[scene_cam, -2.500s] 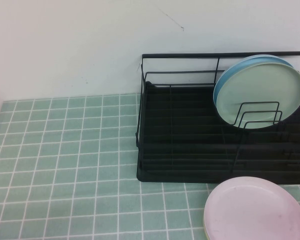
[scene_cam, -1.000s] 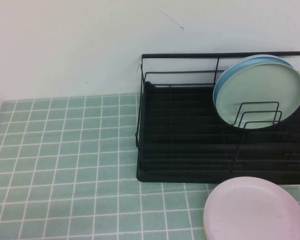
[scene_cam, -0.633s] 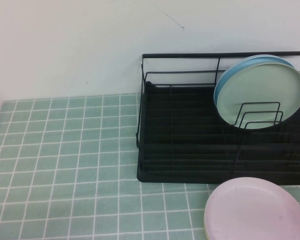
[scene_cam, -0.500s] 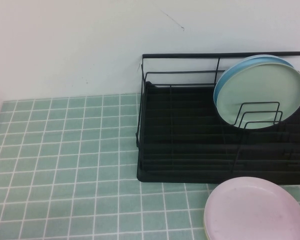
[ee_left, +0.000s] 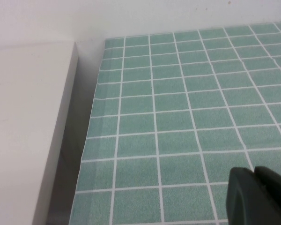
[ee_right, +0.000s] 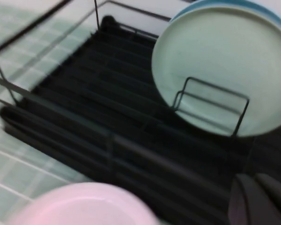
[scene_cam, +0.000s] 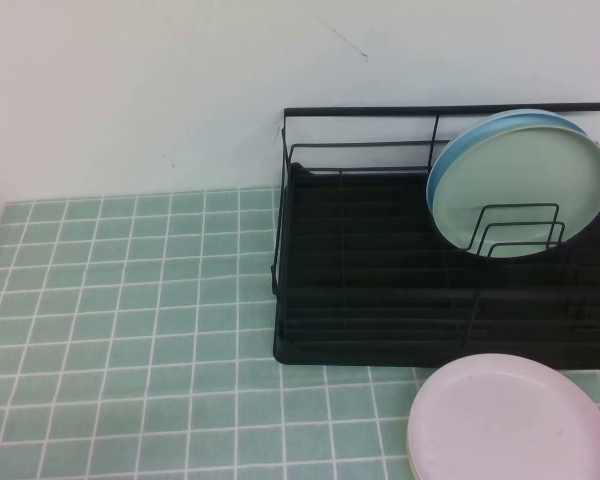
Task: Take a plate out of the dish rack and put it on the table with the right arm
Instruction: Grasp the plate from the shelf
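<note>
Your table [scene_cam: 130, 330] of mint-green tiles looks the same in the high view as it did a couple of seconds ago: nothing on it has shifted, and neither arm reaches into that view. The dish rack [scene_cam: 380, 300] sits at the table's far right, against the back wall, and runs off the right edge of the high view. The plate [scene_cam: 525, 180] you are after stands on edge in the rack's far right end, leaning back on a light blue plate [scene_cam: 450, 160] just behind it, with the wire dividers [scene_cam: 515, 230] crossing its lower face; it has not left the rack. A pale pink plate [scene_cam: 510, 420] lies flat on the table just in front of the rack, near the table's front right corner, unmoved as well. Your right gripper [ee_right: 260, 199] hangs over the near side of the rack, between the pink plate and the mint plate, touching neither; its two dark fingers meet with no gap and clasp nothing. Your left gripper [ee_left: 258, 197] hovers over bare tiles near the table's left edge, beside a white panel [ee_left: 28, 126] that borders the table; its fingers [ee_left: 241, 199] are pressed together too, with only a thin seam between them and nothing in them.
</note>
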{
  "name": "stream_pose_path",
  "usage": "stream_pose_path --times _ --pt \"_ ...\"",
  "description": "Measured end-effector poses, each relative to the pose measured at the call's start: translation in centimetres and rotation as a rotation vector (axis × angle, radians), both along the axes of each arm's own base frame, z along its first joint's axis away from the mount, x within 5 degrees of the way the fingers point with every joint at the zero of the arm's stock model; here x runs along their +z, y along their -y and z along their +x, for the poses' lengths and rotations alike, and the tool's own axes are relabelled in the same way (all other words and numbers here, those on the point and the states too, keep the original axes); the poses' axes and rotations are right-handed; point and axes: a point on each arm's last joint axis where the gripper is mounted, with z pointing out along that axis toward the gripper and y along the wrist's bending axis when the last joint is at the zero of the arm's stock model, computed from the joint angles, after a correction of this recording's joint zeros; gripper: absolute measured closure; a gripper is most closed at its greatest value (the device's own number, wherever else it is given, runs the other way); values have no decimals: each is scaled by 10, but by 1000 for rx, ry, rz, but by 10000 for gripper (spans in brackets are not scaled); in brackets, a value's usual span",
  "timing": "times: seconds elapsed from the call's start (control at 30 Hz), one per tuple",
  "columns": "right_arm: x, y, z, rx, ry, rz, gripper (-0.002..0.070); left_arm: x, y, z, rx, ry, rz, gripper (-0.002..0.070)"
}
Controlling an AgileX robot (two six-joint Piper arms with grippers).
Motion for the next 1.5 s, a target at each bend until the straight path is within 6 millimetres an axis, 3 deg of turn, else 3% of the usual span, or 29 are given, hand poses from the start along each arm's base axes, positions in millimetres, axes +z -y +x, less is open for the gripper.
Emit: stream_pose_path --times 0.1,0.2,0.37,0.43,0.6,0.77,1.0,1.5 --pt "4 3 33 63 -6 -91 666 0 0 0 0 0 0 678" --pt "4 5 62 126 -2 -173 607 0 0 0 0 0 0 678" --pt "9 9 112 188 27 -241 426 0 0 0 0 0 0 678" --pt "11 9 132 212 45 -269 386 0 0 0 0 0 0 678" --pt "8 4 175 301 94 -357 361 0 0 0 0 0 0 678" --pt "-8 2 208 346 92 -393 357 0 0 0 0 0 0 678" --pt "-19 1 221 384 95 -429 357 0 0 0 0 0 0 678" --pt "-29 0 226 459 124 -519 357 0 0 0 0 0 0 678"
